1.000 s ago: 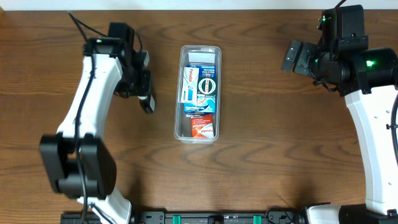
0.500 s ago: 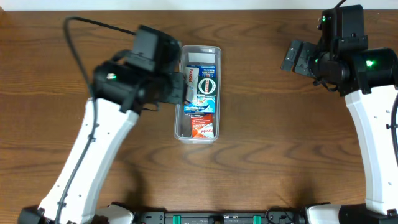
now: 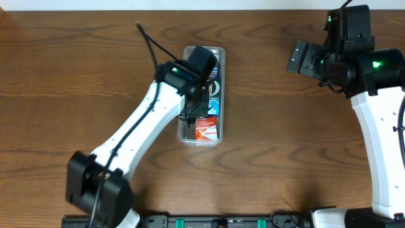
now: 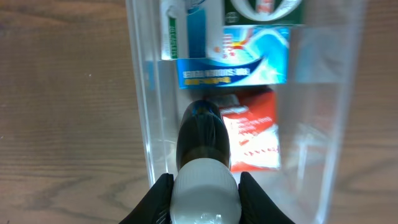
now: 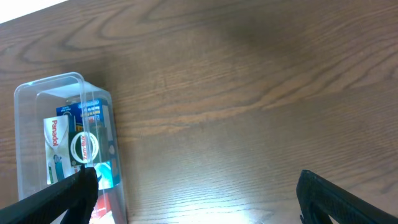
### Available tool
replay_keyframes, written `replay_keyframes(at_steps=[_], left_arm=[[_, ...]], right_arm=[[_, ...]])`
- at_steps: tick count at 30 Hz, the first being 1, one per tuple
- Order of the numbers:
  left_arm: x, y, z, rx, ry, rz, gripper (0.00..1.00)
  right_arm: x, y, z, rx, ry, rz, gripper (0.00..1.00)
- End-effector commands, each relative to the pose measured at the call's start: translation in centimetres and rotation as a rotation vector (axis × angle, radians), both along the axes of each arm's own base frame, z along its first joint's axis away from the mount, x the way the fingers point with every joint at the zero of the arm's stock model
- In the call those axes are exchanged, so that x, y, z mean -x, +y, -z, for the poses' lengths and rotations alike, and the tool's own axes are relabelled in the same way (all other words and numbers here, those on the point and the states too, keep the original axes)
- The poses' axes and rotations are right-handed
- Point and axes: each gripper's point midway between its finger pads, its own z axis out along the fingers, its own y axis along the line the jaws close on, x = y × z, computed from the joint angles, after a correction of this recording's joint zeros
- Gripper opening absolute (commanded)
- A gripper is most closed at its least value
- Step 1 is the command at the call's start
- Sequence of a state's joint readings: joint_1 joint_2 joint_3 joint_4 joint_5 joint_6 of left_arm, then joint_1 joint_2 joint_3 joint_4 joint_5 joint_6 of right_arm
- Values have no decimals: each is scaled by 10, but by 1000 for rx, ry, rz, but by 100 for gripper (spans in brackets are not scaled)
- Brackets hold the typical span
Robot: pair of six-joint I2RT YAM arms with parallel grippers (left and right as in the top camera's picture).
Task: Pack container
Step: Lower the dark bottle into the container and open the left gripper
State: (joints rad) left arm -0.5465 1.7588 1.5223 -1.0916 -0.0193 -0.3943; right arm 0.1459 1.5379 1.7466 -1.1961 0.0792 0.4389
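Left arm reaches across the desk (image 3: 285, 139). Left tool (image 3: 195, 106) is over the container (image 3: 204, 48), at its near half.

Left wrist view: left tool (image 4: 205, 198) is clamped on a dark bottle (image 4: 201, 134), its fingers (image 4: 157, 200) pressing either side of the white cap (image 4: 205, 190). The bottle body points down inside the container (image 4: 140, 93), against the left wall and just beside a red box (image 4: 256, 134). A blue-and-white box (image 4: 233, 59) lies beyond it. Whether the bottle's base touches the container floor is unclear from this angle.

The container lies lengthwise at desk centre, near the far edge. The red box (image 3: 209, 130) is at its near end, and the blue-and-white box (image 3: 214, 88) is at mid-length.

Right tool (image 3: 302, 58) hangs at the far right, well apart from the container. Right wrist view: fingers (image 5: 65, 194) spread wide with nothing between them, over bare wood.
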Motion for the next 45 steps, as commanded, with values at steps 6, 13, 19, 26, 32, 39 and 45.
replay_keyframes(at_steps=[6,13,19,26,32,39,45], left_arm=[[-12,6,29,-89,12,-73,20],[-11,6,30,-91,15,-77,21],[-11,21,27,-178,-4,-86,22],[-13,11,29,-134,-6,-81,28],[-18,-5,29,-51,-12,-75,37],[-21,-3,12,-34,-43,-66,74],[-24,17,-56,30,-176,-56,77]], right_arm=[[0,-1,0,8,-1,-6,99],[0,-1,0,8,-1,-6,99],[0,-1,0,8,-1,-6,99],[0,-1,0,8,-1,-6,99],[0,-1,0,8,-1,-6,99],[0,-1,0,8,-1,-6,99],[0,-1,0,8,-1,-6,99]])
